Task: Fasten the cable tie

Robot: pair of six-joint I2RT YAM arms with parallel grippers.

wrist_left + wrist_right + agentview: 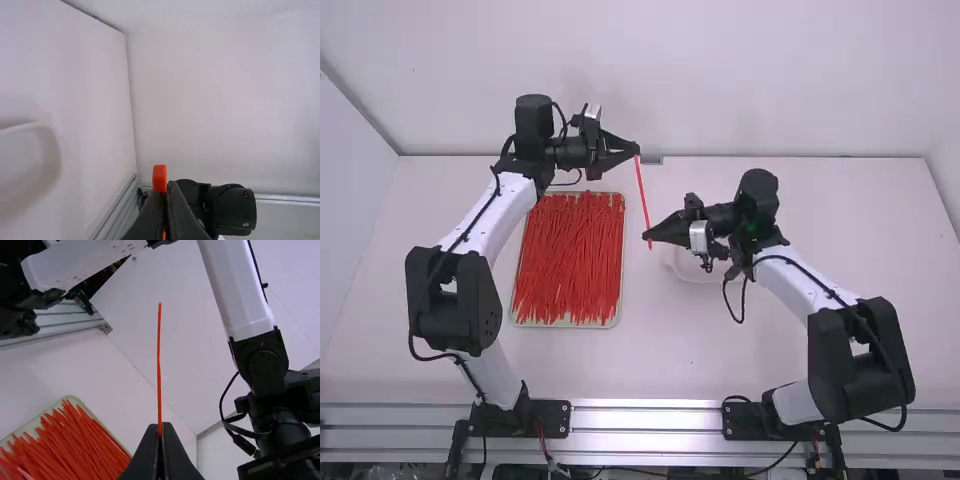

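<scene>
High view: two arms, left arm (490, 215) and right arm (800, 285), stand at one white worktop (840, 210). One red cable tie (643, 200) runs as a straight strip between the two hand tips, its upper end at the left hand (634, 152) and its lower end at the right hand (650, 238). One tray (566, 325) lies just beside the left arm, carrying a pile of loose ties (570, 258) too many to count. One pale translucent object (682, 272), not identifiable, lies under the right hand. Left wrist view: the left hand (165, 192) is pinched narrow on a short orange stub (159, 176) of cable tie that projects past its fingertips. One black motor housing (230, 207) sits near it, before bare white walls. This stub belongs to the strip in the right hand. Right wrist view: the right hand (160, 429) is closed on the near end of the cable tie (159, 365), seen edge-on and rising straight to a tip against white. This view adds the tray's corner (67, 400) with its loose ties (65, 445), the left arm's white link (235, 290) and a metal rail (55, 325).
</scene>
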